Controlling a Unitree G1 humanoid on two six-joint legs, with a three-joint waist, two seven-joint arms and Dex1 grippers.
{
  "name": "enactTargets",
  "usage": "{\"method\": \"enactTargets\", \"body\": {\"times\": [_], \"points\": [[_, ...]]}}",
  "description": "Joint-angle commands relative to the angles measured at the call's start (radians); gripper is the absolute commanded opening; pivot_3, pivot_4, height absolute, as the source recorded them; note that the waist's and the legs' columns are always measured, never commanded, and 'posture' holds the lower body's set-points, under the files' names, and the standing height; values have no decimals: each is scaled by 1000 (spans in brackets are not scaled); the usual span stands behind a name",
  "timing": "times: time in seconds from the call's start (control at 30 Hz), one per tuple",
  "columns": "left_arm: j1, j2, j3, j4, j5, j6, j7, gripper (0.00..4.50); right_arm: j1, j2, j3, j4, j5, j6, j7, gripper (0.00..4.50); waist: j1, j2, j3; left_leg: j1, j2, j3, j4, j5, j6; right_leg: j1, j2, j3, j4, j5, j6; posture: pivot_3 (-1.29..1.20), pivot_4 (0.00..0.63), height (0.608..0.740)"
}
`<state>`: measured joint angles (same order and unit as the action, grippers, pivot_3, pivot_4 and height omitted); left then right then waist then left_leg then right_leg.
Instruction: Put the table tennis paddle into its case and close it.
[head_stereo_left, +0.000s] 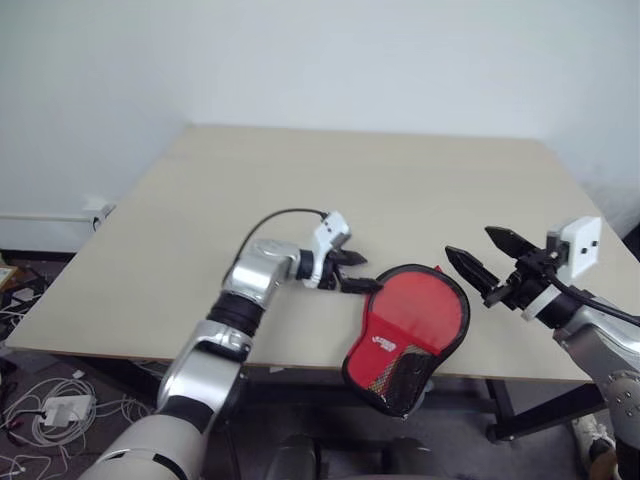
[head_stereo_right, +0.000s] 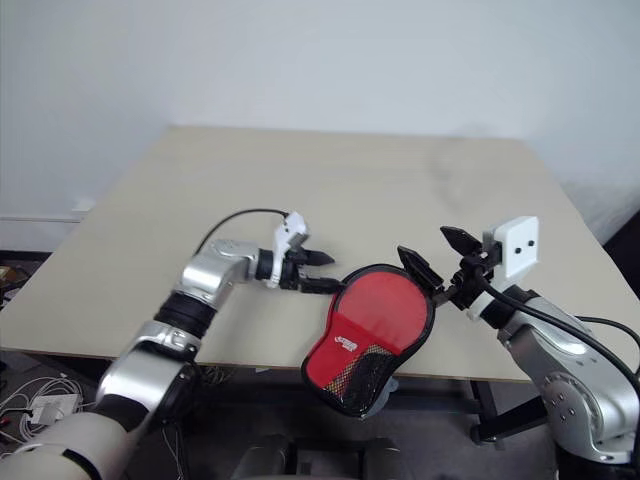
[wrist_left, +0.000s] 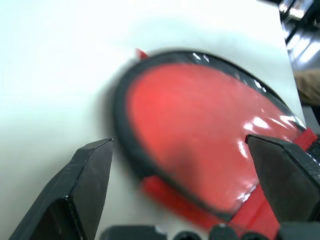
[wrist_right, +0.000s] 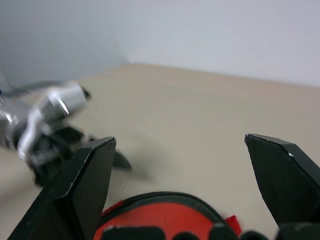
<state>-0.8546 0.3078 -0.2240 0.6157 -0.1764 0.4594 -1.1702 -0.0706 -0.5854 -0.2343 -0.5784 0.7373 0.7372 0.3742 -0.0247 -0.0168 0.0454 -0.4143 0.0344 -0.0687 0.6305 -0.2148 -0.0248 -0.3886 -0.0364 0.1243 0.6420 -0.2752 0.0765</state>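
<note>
The case (head_stereo_left: 410, 320), a black-rimmed paddle shape, lies flat at the table's front edge with its narrow mesh end hanging over the edge. Glossy red shows through its clear panel (wrist_left: 200, 140); I cannot tell whether that is the table tennis paddle or the lining. Small red tabs stick out past the black rim. My left gripper (head_stereo_left: 358, 272) is open just left of the round end, pointing at it. My right gripper (head_stereo_left: 467, 239) is open and level, well above the table, just right of the case (wrist_right: 155, 220). Neither holds anything.
The pale wooden table (head_stereo_left: 300, 180) stretches back to a white wall. Cables and a power strip (head_stereo_left: 50, 405) lie on the floor at the left. A dark table leg (head_stereo_left: 520, 420) stands below the front right.
</note>
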Motion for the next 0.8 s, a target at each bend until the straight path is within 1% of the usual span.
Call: {"method": "enactTargets", "body": {"times": [0.03, 0.1, 0.13, 0.23, 0.3, 0.37, 0.47, 0.53, 0.57, 0.67, 0.8], "points": [[-45, 62, 27, 21, 1, -59, -61, 4500, -47, -1, 36, 160, -34, 95, -35, 4483, 2, 0, 0, 0, 0, 0, 0, 0, 0, 0, 0, 0, 0, 0, -1, 0, 0, 740], [-43, 93, 34, 30, 4, -65, -71, 4500, -81, 20, 41, 261, -36, 126, -43, 4483, 2, 0, 0, 0, 0, 0, 0, 0, 0, 0, 0, 0, 0, 1, -2, 0, 0, 740], [-21, 114, 32, 11, 8, -60, -73, 4500, -97, 20, 64, 310, -76, 109, -43, 4483, 2, 1, 1, 0, 0, 0, 0, 0, 0, 0, 0, 0, 0, 1, -2, 0, 0, 740], [50, 175, 31, -108, -35, 17, -141, 4500, -141, 38, 76, 407, -126, 82, -48, 4483, -2, 3, 2, 1, 0, 1, 1, 1, 1, 0, 0, 0, 2, 0, 0, 0, 0, 740], [99, 215, 38, -194, -64, 64, -175, 4500, -174, 60, 58, 453, -128, 95, -63, 4483, -10, 4, 3, 1, 0, 1, 1, 1, 1, 0, 0, 1, 3, 0, 0, 0, 0, 740], [163, 268, 38, -276, -66, 93, -185, 4500, -201, 65, 75, 487, -137, 133, -58, 4483, -20, 4, 3, 1, 1, 0, 1, 1, 2, -1, 1, 1, 4, 0, 0, 0, 0, 740], [236, 309, 35, -349, -61, 106, -173, 4500, -228, 64, 127, 537, -169, 173, -35, 4483, -25, 4, 3, 2, 1, 0, 1, 1, 2, 0, 1, 1, 5, 0, 0, 0, 0, 740], [268, 319, 29, -376, -53, 102, -160, 4500, -243, 74, 142, 575, -192, 179, -31, 4483, -26, 4, 3, 3, 1, 0, 2, 2, 2, 1, 1, 1, 5, 0, 0, 0, 0, 740], [280, 317, 30, -394, -57, 109, -150, 4500, -245, 70, 168, 578, -200, 180, -7, 4483, -25, 5, 3, 3, 1, 0, 2, 2, 2, 1, 1, 1, 5, 0, 0, 0, 0, 740], [302, 298, 40, -429, -75, 137, -119, 4500, -258, 75, 218, 572, -212, 198, 39, 3906, -26, 3, 3, 3, 1, 0, 6, 2, 3, 1, 1, 1, 8, 0, 0, 0, 0, 740], [314, 286, 34, -422, -67, 130, -84, 4500, -277, 90, 220, 567, -241, 180, 39, 2549, -26, 3, 3, 4, 1, 0, 10, 2, 3, 1, 2, 1, 14, 0, 0, 0, 0, 740]]}}
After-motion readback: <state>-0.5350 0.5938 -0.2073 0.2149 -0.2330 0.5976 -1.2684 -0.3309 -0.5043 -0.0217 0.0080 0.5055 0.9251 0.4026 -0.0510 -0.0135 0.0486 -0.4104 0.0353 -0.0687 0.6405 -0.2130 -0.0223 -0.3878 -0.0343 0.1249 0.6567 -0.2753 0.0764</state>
